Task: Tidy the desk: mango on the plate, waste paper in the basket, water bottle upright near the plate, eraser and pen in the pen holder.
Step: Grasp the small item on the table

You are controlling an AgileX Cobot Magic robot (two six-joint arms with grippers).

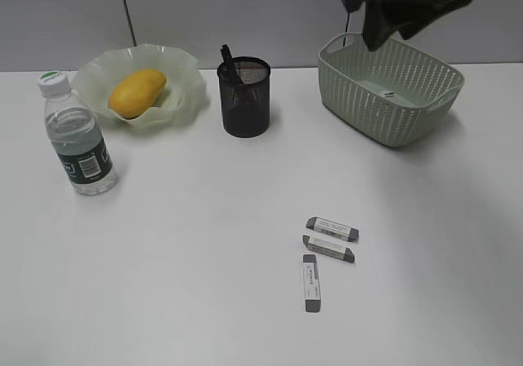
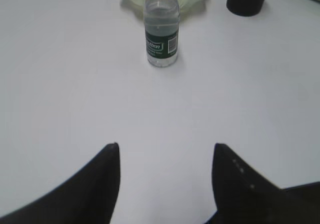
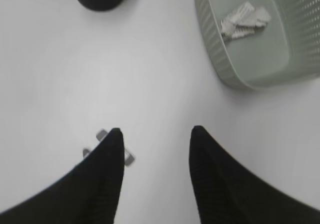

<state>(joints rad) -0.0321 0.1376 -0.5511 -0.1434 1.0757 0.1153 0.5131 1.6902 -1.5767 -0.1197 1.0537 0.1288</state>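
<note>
On the table (image 1: 204, 243) we see, from the left, the upright water bottle (image 1: 78, 136), mango (image 1: 136, 91) on the plate (image 1: 184, 88), pen holder (image 1: 243, 98), three erasers (image 1: 324, 252), and basket (image 1: 391, 88) holding waste paper (image 3: 243, 20), with both our left gripper (image 2: 166, 156) and right gripper (image 3: 156, 139) partly open, empty.

Back row on the surface (image 1: 204, 252), left to right: plate (image 1: 184, 96), pen holder (image 1: 243, 98), basket (image 1: 391, 88). Mango (image 1: 136, 91) lies on the plate. Pen (image 1: 228, 60) stands in the pen holder. Waste paper (image 3: 243, 19) lies in the basket. Water bottle (image 1: 77, 134) stands upright just in front-left of the plate. Three erasers (image 1: 330, 229) lie near each other toward the front, right of centre, well apart from the back row.
</note>
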